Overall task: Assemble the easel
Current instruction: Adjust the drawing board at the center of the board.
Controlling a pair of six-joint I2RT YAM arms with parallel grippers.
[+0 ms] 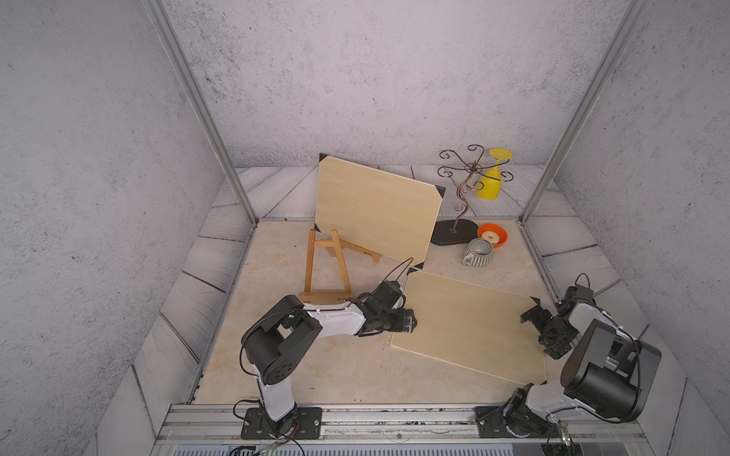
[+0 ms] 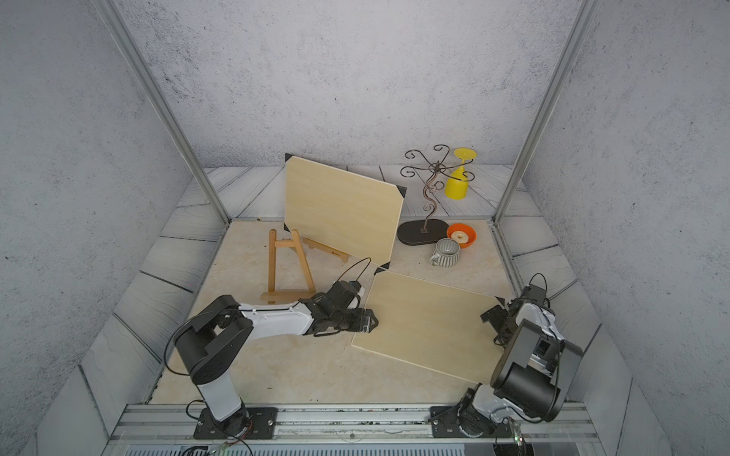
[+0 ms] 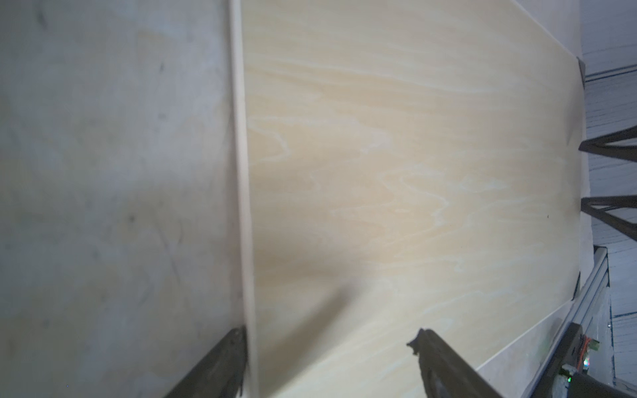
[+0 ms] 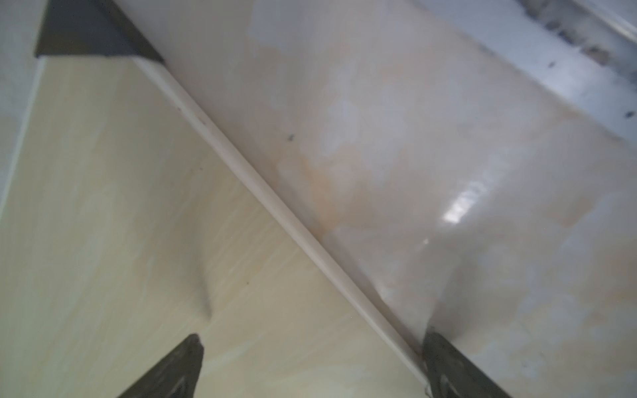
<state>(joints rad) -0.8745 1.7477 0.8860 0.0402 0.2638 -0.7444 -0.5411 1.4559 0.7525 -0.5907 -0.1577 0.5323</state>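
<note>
Two pale boards are occupying the table. The flat board is lying between the arms, its far corner just beside the lower corner of the leaning board, which is standing propped behind it. The wooden easel is sitting left of both, near the left arm.

The left hand is straddling the flat board's left edge with its fingers apart. The right hand is straddling the right edge, spread wide.

At the back right, a wire rack is holding an upturned yellow glass, with an orange bowl and a striped mug beside its base.
</note>
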